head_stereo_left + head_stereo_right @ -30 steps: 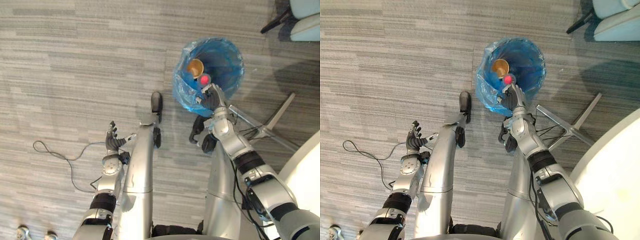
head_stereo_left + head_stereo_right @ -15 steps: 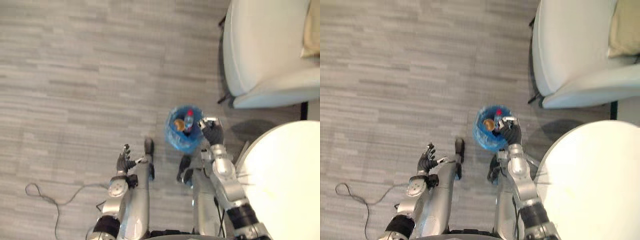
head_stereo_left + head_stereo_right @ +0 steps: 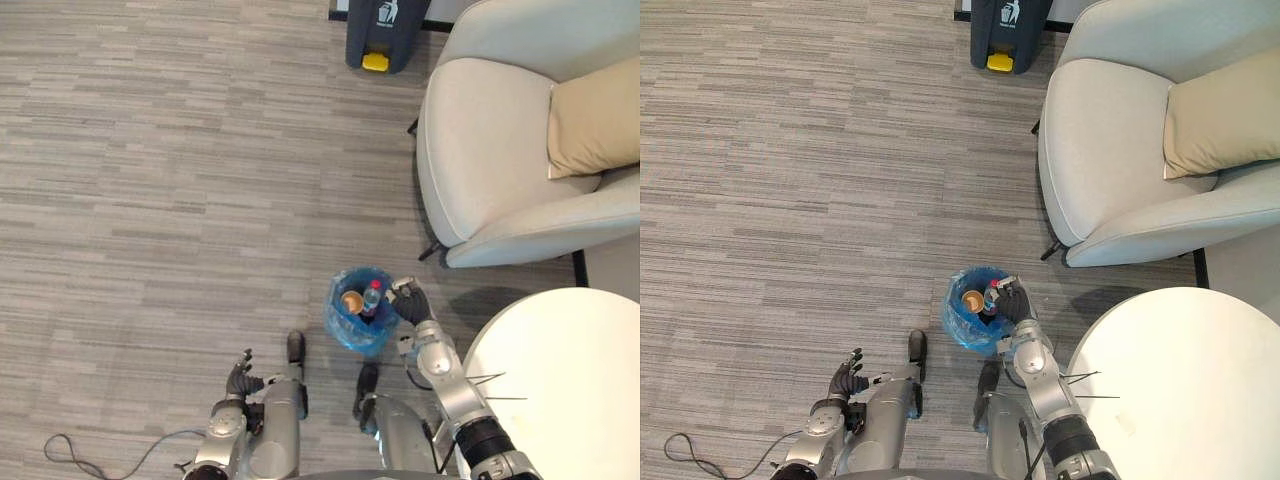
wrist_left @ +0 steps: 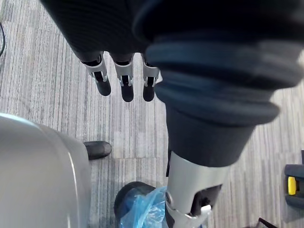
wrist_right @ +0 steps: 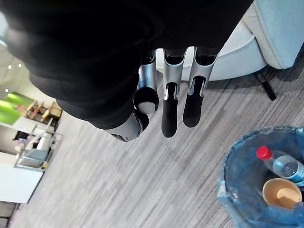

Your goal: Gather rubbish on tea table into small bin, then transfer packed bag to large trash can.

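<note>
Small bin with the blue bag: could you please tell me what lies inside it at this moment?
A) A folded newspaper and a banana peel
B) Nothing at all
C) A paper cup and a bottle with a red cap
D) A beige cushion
C: the right wrist view looks down into the small bin and shows a paper cup beside a clear bottle with a red cap.
</note>
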Tool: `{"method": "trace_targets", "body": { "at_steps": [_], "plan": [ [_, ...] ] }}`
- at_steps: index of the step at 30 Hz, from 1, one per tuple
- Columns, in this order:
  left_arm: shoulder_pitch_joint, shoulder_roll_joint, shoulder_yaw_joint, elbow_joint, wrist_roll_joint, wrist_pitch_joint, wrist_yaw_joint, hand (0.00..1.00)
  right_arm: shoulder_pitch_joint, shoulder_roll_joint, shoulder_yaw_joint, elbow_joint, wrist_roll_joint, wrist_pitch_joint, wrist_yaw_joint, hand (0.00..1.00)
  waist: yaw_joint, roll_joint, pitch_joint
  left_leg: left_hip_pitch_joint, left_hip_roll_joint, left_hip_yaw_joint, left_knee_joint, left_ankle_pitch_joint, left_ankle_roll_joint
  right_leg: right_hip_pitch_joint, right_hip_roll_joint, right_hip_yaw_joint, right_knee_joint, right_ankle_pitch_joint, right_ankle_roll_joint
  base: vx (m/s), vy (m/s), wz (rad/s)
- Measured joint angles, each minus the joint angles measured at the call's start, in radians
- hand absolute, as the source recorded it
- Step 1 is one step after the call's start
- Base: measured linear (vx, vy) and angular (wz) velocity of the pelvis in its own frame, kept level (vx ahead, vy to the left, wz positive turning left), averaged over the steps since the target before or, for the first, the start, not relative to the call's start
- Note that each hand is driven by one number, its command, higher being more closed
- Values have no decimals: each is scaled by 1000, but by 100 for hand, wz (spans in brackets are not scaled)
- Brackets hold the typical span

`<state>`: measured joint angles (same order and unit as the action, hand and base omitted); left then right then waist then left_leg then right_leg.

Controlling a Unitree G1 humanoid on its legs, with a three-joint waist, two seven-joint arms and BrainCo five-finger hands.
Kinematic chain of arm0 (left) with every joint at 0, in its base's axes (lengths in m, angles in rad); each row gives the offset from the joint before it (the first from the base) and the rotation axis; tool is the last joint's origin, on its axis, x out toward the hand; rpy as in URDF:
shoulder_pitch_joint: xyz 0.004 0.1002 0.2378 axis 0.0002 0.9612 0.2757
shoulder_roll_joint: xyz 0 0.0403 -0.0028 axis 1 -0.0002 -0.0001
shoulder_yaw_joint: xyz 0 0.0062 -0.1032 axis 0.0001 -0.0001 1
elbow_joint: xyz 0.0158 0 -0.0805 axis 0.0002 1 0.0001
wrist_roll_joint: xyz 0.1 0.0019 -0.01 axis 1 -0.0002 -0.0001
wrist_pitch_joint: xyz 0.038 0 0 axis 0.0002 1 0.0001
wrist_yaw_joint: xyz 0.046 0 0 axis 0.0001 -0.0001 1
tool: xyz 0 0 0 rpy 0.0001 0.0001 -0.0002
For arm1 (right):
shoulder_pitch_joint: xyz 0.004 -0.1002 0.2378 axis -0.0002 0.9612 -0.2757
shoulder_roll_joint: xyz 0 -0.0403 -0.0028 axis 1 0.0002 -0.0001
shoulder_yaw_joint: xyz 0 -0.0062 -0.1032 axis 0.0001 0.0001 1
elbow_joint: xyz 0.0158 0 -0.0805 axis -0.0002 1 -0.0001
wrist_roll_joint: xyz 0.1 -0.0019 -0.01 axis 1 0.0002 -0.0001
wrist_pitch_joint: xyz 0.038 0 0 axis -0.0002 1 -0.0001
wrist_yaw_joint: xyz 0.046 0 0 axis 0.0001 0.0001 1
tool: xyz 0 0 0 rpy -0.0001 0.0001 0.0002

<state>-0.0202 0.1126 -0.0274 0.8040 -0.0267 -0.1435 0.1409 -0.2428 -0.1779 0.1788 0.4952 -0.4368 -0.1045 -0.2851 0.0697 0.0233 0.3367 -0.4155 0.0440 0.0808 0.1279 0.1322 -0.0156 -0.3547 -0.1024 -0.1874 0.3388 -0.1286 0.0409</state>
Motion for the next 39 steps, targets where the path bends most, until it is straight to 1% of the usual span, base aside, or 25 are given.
{"method": "trace_targets", "body": {
  "at_steps": [2, 3, 4, 6, 9, 11, 13, 14, 15, 16, 17, 18, 19, 20, 21, 23, 26, 27, 31, 33, 34, 36, 37, 38, 39],
  "plan": [
    [-18, 2, 1, -1, 0, -7, 16, 0, -52, -27, 18, 31, -13, 4, -14, 0, 0, 20, 28, -34, -2, 0, 16, -4, -5, -40, -5, 9, 37, -6, 0, -129, 30, -8],
    [-27, 5, 1, -1, 0, -10, 18, 0, -75, -34, 26, 42, -33, 9, -22, 0, 0, 22, 42, -51, -3, 0, 22, -4, -5, -64, -6, 16, 55, -7, -1, -154, 16, -17],
    [-41, 6, 1, -1, -1, -13, 20, 0, -96, -38, 28, 43, -51, 17, -29, 0, 1, 22, 62, -76, -3, 0, 40, -4, -5, -97, -7, 26, 79, -8, -2, -103, -2, -14],
    [-55, 5, 0, -2, -1, -19, 33, 0, -125, -37, 30, 59, -76, 26, -45, 0, -1, 21, 80, -125, 0, -3, 71, -5, -5, -145, -9, 25, 115, -16, -9, -130, -15, -3],
    [-80, -16, 1, -14, -6, -21, 43, 0, -153, -47, 46, 79, -85, 46, -65, 0, 2, 22, 94, -199, 7, -4, 111, -8, -2, -215, -11, 20, 157, -27, -12, -119, -28, 1],
    [-90, -31, 3, -28, -13, -21, 57, 0, -171, -47, 66, 77, -85, 48, -76, 0, 0, 22, 101, -253, 9, -11, 149, -13, 4, -264, -14, 13, 191, -35, -13, -104, -30, 7],
    [-118, -53, 23, -61, -45, -22, 64, 0, -208, -48, 71, 79, -85, 51, -87, 0, 1, 25, 104, -358, 11, -17, 221, -26, 12, -361, -22, 8, 259, -50, -18, -98, -27, 6],
    [-128, -55, 26, -69, -50, -23, 68, 0, -222, -48, 73, 80, -86, 53, -87, 0, 2, 25, 108, -388, 13, -19, 242, -31, 14, -388, -23, 8, 278, -54, -20, -86, -21, 2],
    [-152, -58, 33, -84, -62, -31, 80, 0, -258, -50, 74, 82, -87, 60, -93, 0, 2, 26, 129, -441, 17, -21, 288, -42, 19, -435, -26, 8, 318, -63, -23, -74, -14, -1],
    [-161, -57, 37, -95, -71, -36, 83, 0, -274, -51, 74, 85, -87, 66, -101, 0, 3, 26, 136, -468, 18, -22, 312, -49, 20, -460, -28, 9, 339, -68, -22, -102, -19, 1],
    [-182, -57, 45, -110, -83, -43, 86, 0, -311, -59, 74, 98, -91, 74, -115, 0, 4, 26, 147, -533, 18, -24, 359, -60, 25, -521, -38, 8, 392, -82, -24, -110, -22, 7],
    [-210, -58, 56, -122, -95, -51, 89, 0, -351, -75, 74, 128, -102, 81, -125, 0, 7, 28, 159, -593, 18, -24, 407, -70, 30, -579, -46, 10, 443, -98, -24, -132, -31, 9],
    [-223, -59, 64, -131, -101, -56, 96, 0, -369, -84, 74, 137, -110, 86, -127, 0, 9, 29, 168, -620, 17, -24, 428, -73, 34, -605, -50, 10, 467, -105, -25, -130, -31, 12],
    [-250, -61, 66, -152, -117, -65, 105, 0, -404, -107, 73, 153, -121, 95, -130, 0, 23, 28, 186, -671, 16, -24, 462, -76, 39, -657, -59, 12, 509, -114, -28, -110, -23, 5],
    [-275, -61, 67, -170, -121, -73, 108, 0, -430, -126, 71, 169, -124, 104, -131, 0, 32, 27, 191, -725, 16, -23, 487, -78, 39, -712, -62, 17, 540, -117, -29, -109, -14, 4],
    [-297, -61, 68, -199, -136, -85, 115, 0, -472, -138, 71, 203, -124, 114, -131, 0, 36, 28, 199, -785, 14, -21, 517, -78, 39, -774, -73, 17, 582, -124, -31, -106, -1, 7],
    [-320, -62, 68, -230, -164, -96, 124, 0, -516, -146, 71, 268, -124, 115, -132, 0, 52, 28, 200, -856, 9, -18, 551, -78, 39, -852, -86, 23, 633, -134, -31, -86, 5, 8],
    [-324, -62, 68, -242, -171, -103, 124, 0, -530, -146, 71, 289, -124, 118, -132, 100, 53, 28, 200, -877, 7, -12, 551, -78, 39, -877, -93, 24, 646, -135, -32, -80, 6, 14],
    [-345, -56, 66, -251, -197, -104, 127, 0, -574, -148, 70, 367, -122, 139, -129, 100, 54, 27, 200, -920, 5, 19, 525, -76, 38, -941, -114, 28, 658, -136, -33, -63, 8, 20],
    [-347, -52, 69, -253, -206, -105, 130, 0, -573, -151, 75, 386, -118, 146, -129, 100, 55, 29, 200, -933, 6, 17, 542, -73, 39, -949, -120, 24, 675, -136, -33, -52, 26, 8],
    [-352, -49, 67, -251, -206, -105, 132, 0, -583, -158, 76, 385, -111, 147, -129, 100, 51, 29, 200, -940, 2, 21, 546, -74, 39, -957, -128, 27, 686, -138, -32, -57, 33, 5],
    [-352, -50, 66, -251, -206, -105, 132, 0, -589, -166, 75, 385, -96, 149, -130, 100, 53, 29, 200, -939, 0, 29, 517, -73, 38, -961, -128, 29, 669, -138, -32, -52, 41, 11],
    [-353, -48, 73, -257, -216, -104, 131, 0, -593, -176, 75, 383, -77, 147, -130, 100, 52, 29, 201, -950, 1, 25, 574, -82, 48, -961, -131, 27, 662, -138, -32, -37, 45, -4],
    [-350, -50, 73, -249, -215, -104, 132, 0, -588, -186, 78, 383, -73, 147, -129, 100, 61, 29, 201, -947, 3, 7, 625, -96, 65, -958, -130, 24, 676, -137, -31, -10, 44, -6],
    [-351, -43, 75, -234, -216, -101, 132, 0, -588, -184, 78, 374, -62, 147, -129, 100, 54, 29, 201, -948, -4, 12, 629, -109, 75, -959, -140, 28, 687, -135, -28, -10, 31, -3]
  ]
}}
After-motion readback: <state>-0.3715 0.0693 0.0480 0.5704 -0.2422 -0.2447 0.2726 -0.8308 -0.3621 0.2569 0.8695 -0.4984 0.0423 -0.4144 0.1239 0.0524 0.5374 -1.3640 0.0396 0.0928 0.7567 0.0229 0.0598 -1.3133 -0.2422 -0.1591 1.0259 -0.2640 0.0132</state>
